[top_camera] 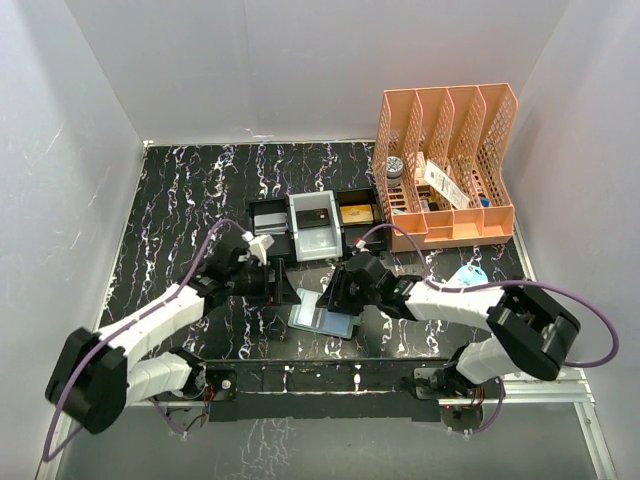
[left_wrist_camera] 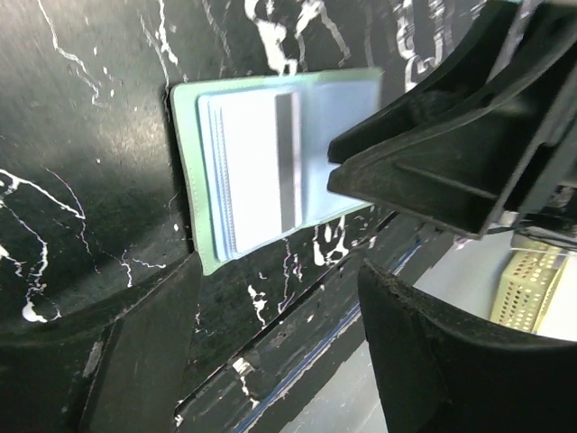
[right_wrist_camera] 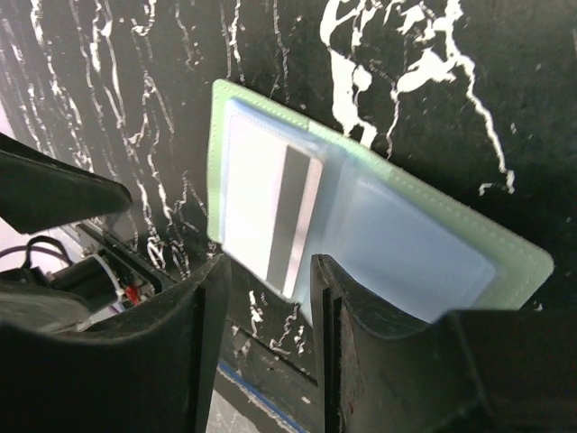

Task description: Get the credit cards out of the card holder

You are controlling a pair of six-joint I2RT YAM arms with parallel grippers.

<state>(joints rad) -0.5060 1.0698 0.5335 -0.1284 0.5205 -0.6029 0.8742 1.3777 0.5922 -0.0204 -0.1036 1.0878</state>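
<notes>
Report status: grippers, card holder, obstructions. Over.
Left gripper open, near the card holder. Right gripper open, jaws aimed at the card. Holder lies flat open, card in pocket. Nothing blocking.

The left arm point(top_camera: 150, 325) rises from its base at the near left, its elbow pushed out to the left and its forearm slanting inward toward the middle. The left gripper point(top_camera: 288, 283) is held low and points to the right, its jaws standing wide apart (in its own wrist view one finger point(left_wrist_camera: 126, 361) sits in each lower corner, with a broad gap between). The right arm point(top_camera: 455, 300) folds out from its base to a raised elbow at the right, then runs back leftward. The right gripper point(top_camera: 338, 297) points left and down, nose to nose with the other, near it but not touching. Its fingers point(right_wrist_camera: 203, 343) stand a narrower gap apart, not closed.
</notes>
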